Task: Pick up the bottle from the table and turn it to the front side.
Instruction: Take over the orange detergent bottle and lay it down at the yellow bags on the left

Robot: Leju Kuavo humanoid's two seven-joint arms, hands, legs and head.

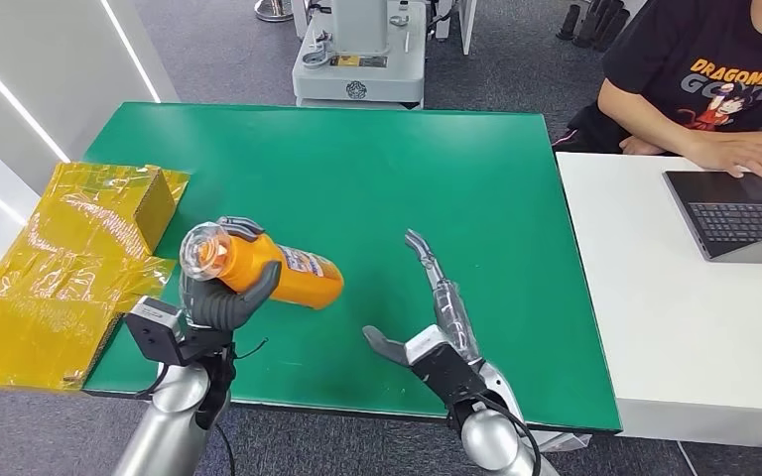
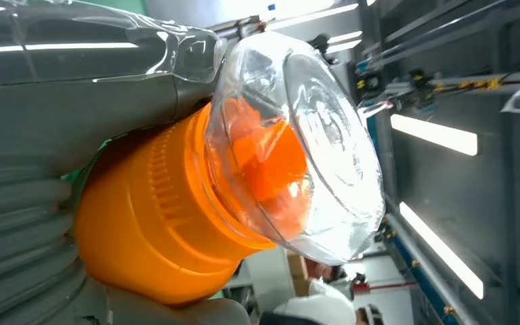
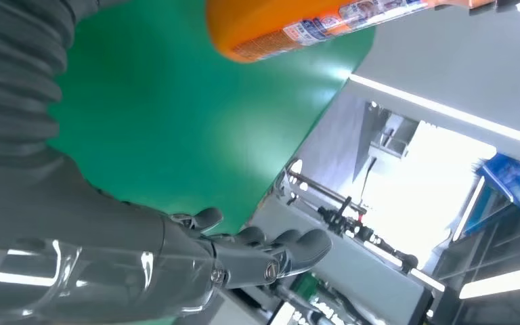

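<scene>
Our left hand (image 1: 226,297) grips the bottle (image 1: 288,275) lying sideways well above the green table (image 1: 437,169), while our right hand (image 1: 435,317) hangs spread and empty; turning it one-handed, we risk it slipping out.

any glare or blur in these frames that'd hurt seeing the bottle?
Head view: even light and sharp, with the bottle clear in the left hand and a faint sheen on the green table. Left wrist view: the bottle's clear cap sits very close, reflecting ceiling lights, edges soft. Right wrist view: bright ceiling lights wash out the background; the right hand is slightly soft.
</scene>
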